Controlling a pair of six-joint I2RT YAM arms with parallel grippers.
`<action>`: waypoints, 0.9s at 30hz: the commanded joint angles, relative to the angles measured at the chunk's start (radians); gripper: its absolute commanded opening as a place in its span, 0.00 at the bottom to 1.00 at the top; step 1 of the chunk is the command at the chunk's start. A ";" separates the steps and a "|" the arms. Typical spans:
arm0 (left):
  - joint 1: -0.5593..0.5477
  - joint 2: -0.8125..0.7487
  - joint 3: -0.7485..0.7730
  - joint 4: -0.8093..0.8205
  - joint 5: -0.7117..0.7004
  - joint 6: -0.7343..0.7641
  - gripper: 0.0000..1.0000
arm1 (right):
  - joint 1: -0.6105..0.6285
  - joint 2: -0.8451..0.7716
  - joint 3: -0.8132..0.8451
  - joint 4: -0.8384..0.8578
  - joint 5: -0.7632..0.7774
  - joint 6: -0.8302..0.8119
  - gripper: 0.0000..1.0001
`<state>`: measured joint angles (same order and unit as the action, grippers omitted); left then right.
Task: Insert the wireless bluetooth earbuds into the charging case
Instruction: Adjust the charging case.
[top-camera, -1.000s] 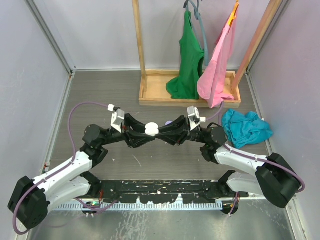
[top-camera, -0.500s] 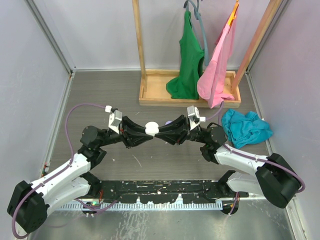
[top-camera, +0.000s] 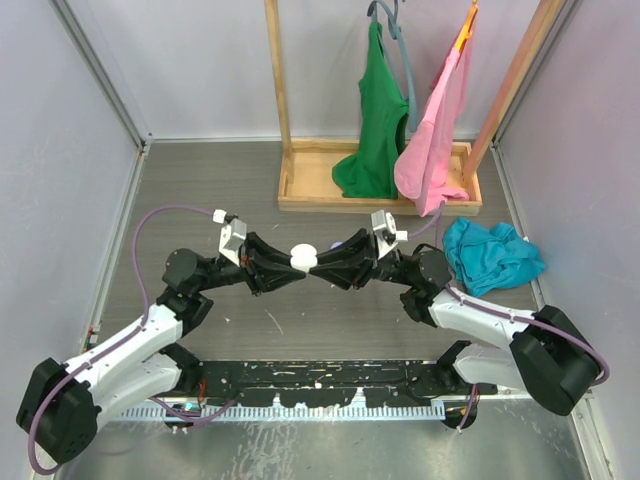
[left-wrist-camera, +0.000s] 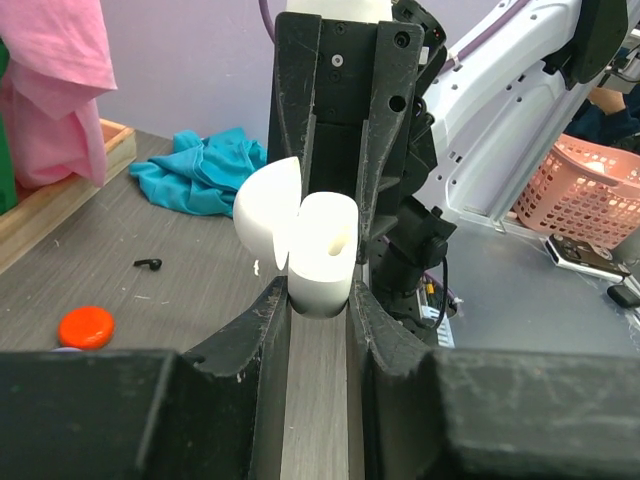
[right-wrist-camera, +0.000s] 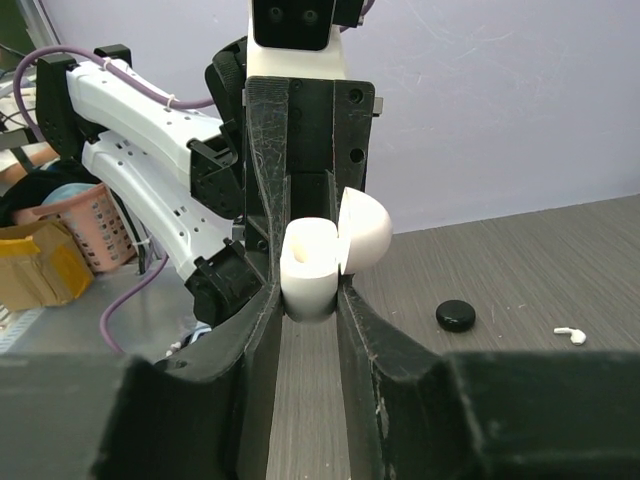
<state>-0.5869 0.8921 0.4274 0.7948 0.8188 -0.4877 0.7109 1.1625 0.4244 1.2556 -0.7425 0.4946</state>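
Note:
The white charging case is held above the table at the middle, with its lid swung open. My left gripper and right gripper meet tip to tip at it. In the left wrist view the case body sits pinched between my left gripper's fingertips. In the right wrist view the case sits pinched between my right gripper's fingertips. A black earbud and a white earbud lie loose on the table.
A red disc and a black disc lie on the table. A wooden rack with a green top and a pink one stands at the back. A teal cloth lies at the right.
Both grippers have stayed together at the case. The left arm has shifted slightly to the left and the right wrist slightly toward it.

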 joint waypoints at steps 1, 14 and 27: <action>0.004 0.012 0.040 0.021 -0.003 0.002 0.04 | 0.011 0.013 0.057 0.056 -0.054 0.034 0.34; 0.002 0.031 0.042 0.037 0.002 -0.008 0.06 | 0.012 0.049 0.070 0.116 -0.083 0.084 0.27; 0.003 -0.079 0.046 -0.390 -0.176 0.143 0.48 | -0.020 -0.051 -0.009 -0.046 -0.014 -0.145 0.04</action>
<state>-0.5877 0.8715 0.4355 0.6250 0.7727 -0.4294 0.7021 1.1797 0.4332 1.2148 -0.7700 0.4507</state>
